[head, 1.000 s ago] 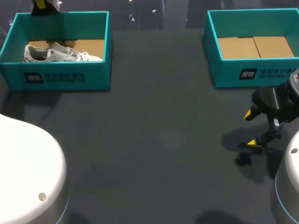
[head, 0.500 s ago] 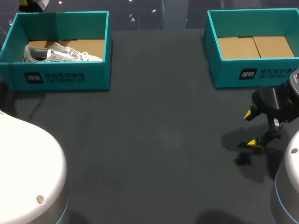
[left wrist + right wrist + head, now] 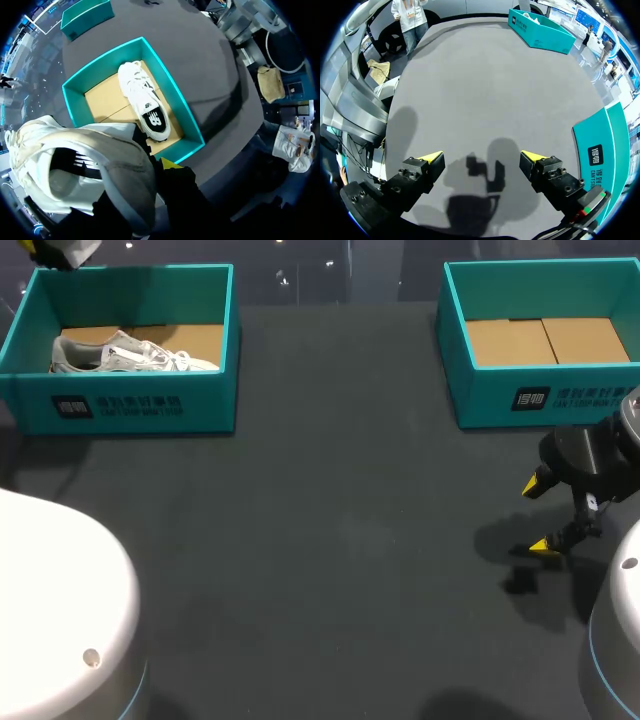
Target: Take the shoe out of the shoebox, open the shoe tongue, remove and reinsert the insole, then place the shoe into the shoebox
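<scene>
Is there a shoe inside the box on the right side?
No, the right shoebox shows only its bare cardboard floor; the white shoe lies in the left shoebox.

The left box (image 3: 200, 405) and right box (image 3: 480, 400) are coloured teal, floored in tan. The shoe (image 3: 120, 355) is seen white, grey-heeled. The table (image 3: 350, 540) is dark grey. The right gripper (image 3: 540, 514) is tipped yellow.

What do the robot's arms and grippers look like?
The left arm and right arm have rounded white shells with a thin blue ring. The right gripper is black and blocky, its two fingers ending in bright yellow wedge tips.
</scene>
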